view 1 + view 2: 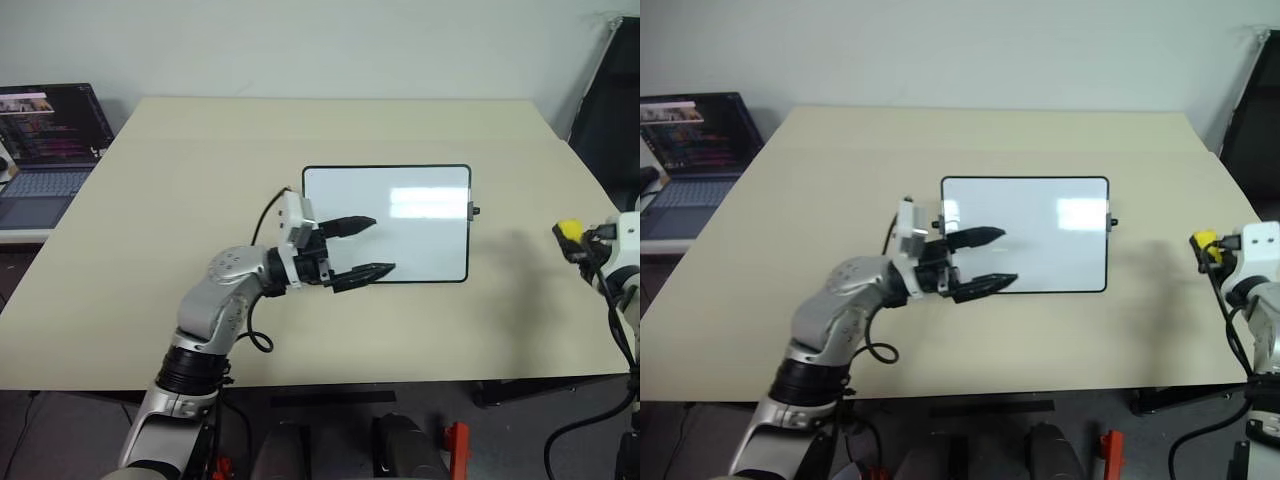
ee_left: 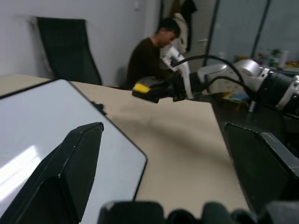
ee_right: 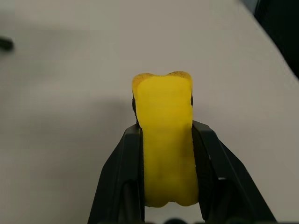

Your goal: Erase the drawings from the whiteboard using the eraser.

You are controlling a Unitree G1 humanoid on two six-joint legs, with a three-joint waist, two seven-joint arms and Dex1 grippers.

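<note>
The whiteboard (image 1: 420, 240) lies flat in the middle of the table, black-framed, its white face plain apart from light glare; no drawings are in view. My left gripper (image 1: 384, 245) hovers open over the board's near left part, fingers pointing to the right with nothing between them. At the table's right edge my right gripper (image 1: 577, 240) is shut on the yellow eraser (image 1: 568, 229), well clear of the board. The right wrist view has the eraser (image 3: 167, 140) pinched between the two black fingers above bare tabletop. From the left wrist, the eraser (image 2: 142, 87) is seen beyond the board's corner.
The beige table (image 1: 200, 150) is bare around the board. An open laptop (image 1: 50, 150) sits on a lower surface to the left. A black chair (image 1: 612, 100) stands at the far right. A seated person (image 2: 149, 56) is beyond the table's right side.
</note>
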